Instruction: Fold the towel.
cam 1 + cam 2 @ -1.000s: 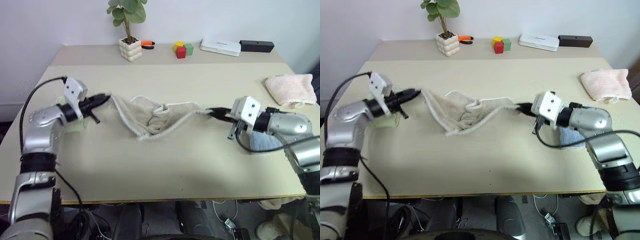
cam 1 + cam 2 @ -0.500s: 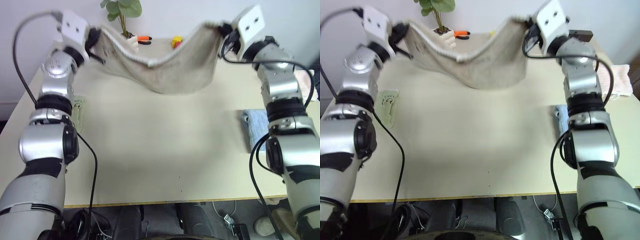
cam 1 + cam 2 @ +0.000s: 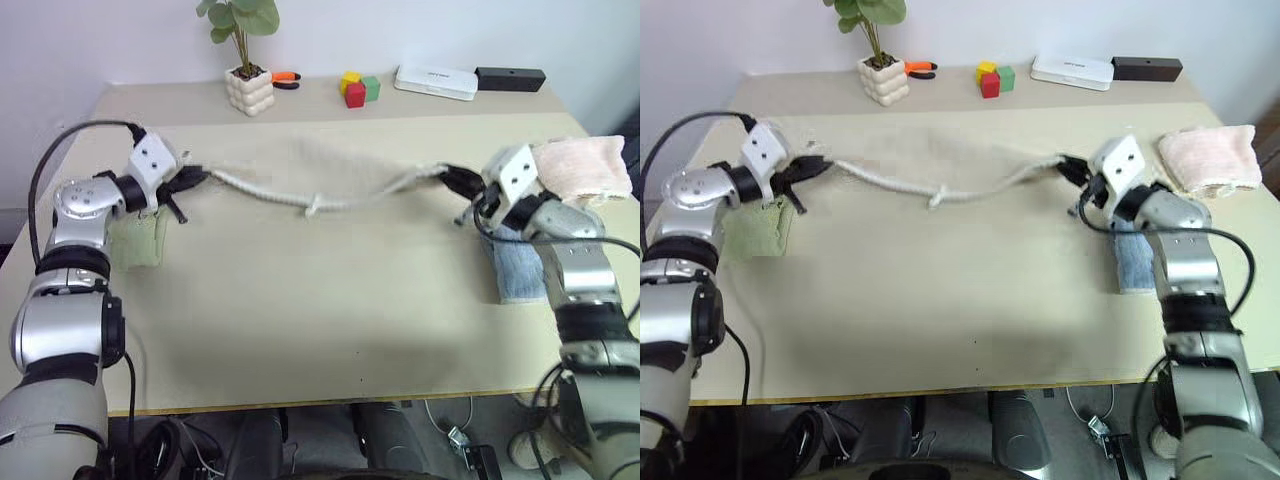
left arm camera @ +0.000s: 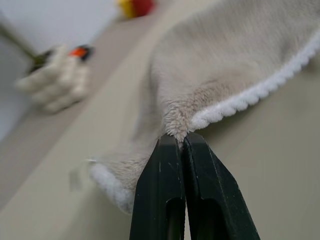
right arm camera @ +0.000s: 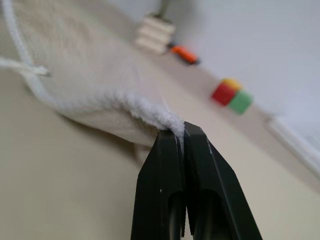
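Towel (image 3: 320, 170) stretches crosswise above the table between left gripper (image 3: 196, 178) and right gripper (image 3: 452, 178), each clamped on a near corner.

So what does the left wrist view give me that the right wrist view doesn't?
Left wrist: the left gripper shut on one towel corner, with a little of the white edging beyond it. Right wrist: the right gripper shut on the opposite corner, with a loose tag on the edging and a green block. Both: towel, table, white plant pot, orange tool, red and yellow blocks.
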You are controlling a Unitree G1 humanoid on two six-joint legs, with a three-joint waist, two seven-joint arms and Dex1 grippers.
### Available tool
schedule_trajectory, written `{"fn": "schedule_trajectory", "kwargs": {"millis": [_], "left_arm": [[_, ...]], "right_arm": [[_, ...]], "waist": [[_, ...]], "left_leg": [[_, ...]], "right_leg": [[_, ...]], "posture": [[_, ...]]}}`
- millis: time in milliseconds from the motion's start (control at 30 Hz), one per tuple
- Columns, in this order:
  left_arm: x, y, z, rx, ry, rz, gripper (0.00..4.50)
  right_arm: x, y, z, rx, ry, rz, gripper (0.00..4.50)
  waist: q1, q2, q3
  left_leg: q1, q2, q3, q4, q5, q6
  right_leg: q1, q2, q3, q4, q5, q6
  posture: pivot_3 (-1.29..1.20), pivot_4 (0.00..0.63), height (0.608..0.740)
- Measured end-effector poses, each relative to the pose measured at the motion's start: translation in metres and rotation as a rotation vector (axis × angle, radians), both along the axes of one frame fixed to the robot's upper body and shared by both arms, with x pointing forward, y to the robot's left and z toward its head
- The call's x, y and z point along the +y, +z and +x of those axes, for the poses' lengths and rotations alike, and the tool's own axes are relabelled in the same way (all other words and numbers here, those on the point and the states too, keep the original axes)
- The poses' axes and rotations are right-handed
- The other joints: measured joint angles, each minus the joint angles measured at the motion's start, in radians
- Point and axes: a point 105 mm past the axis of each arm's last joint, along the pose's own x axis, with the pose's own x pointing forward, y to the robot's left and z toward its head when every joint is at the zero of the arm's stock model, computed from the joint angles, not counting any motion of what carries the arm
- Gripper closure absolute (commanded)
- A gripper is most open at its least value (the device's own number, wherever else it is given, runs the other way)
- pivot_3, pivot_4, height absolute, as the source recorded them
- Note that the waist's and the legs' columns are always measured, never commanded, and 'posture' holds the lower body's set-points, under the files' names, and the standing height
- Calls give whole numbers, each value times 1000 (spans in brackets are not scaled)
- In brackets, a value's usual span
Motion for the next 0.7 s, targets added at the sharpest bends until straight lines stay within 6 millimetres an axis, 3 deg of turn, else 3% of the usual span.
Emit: {"fn": "schedule_trajectory", "kwargs": {"millis": [233,400,700], "left_arm": [[4,-45,-43,210,-209,176,4500],[13,-41,-65,283,-272,228,4500],[14,-62,-125,522,-322,193,4500]], "right_arm": [[-27,-14,-39,187,22,-74,4472],[-28,-26,-62,300,74,-71,4472],[-31,-45,-101,470,134,-113,4472]], "waist": [[-3,0,0],[-4,0,0],[-6,-1,0]], "left_leg": [[1,0,0,1,0,0],[2,0,0,2,0,1],[2,1,0,3,-1,2]], "right_leg": [[1,0,0,1,0,0],[2,0,1,2,0,0],[3,1,1,2,0,0]], "posture": [[0,150,740],[0,150,740],[0,150,740]]}}
